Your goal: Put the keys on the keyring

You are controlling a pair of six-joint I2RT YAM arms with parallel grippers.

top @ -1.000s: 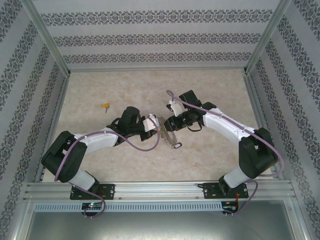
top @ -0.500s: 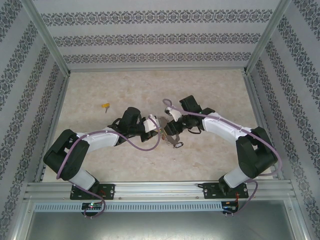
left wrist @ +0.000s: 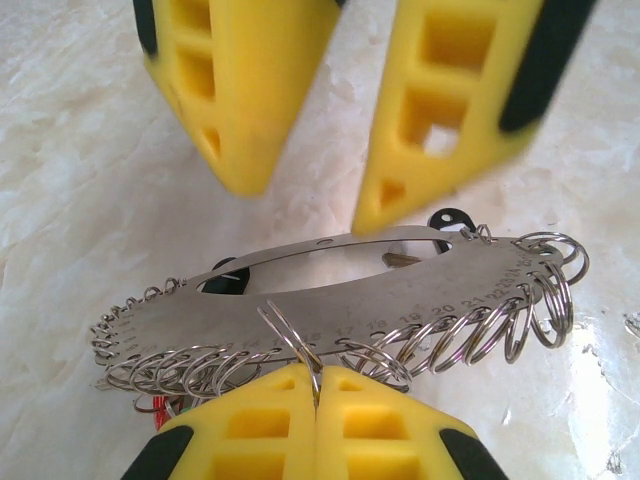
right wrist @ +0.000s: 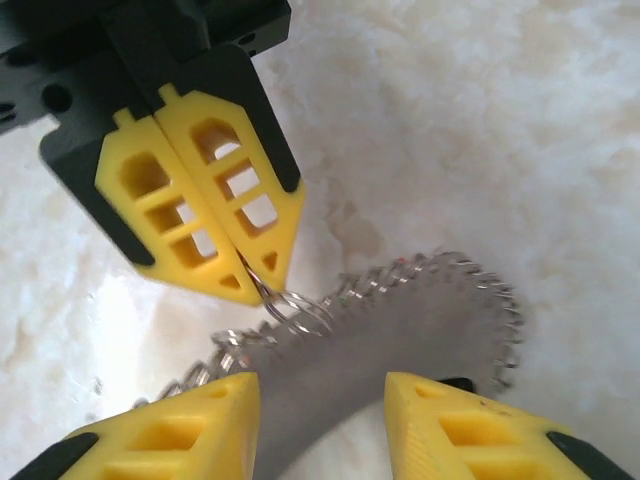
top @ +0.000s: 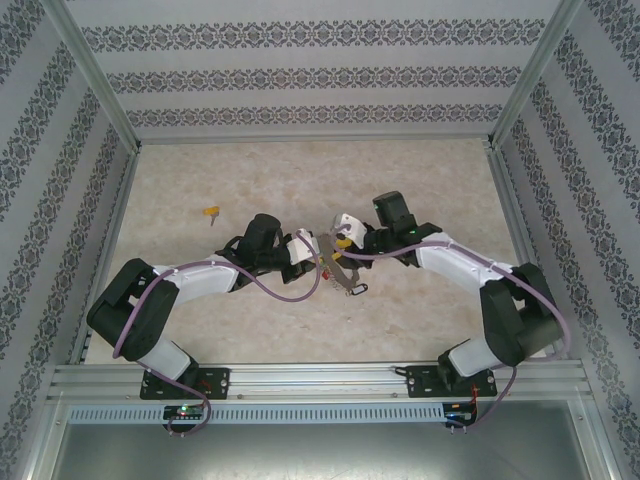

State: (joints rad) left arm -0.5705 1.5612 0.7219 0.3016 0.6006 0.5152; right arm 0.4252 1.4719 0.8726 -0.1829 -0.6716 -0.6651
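Left wrist view: the keyring (left wrist: 400, 290) is pinched at six o'clock by the clenched left gripper (left wrist: 315, 378), the right gripper (left wrist: 305, 195) is held released at twelve, and one yellow-tagged key (top: 211, 213) is judged not yet threaded, loose on the bench (top: 420, 170)

The pale marbled surface (top: 420, 170) carries one yellow-tagged key (top: 211, 213), lying flat (left of middle, toward the far side) on the bare top.

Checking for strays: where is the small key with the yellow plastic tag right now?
In the top view, the yellow-tagged key lies alone on the pale marbled table, left of centre, just beyond the left arm.
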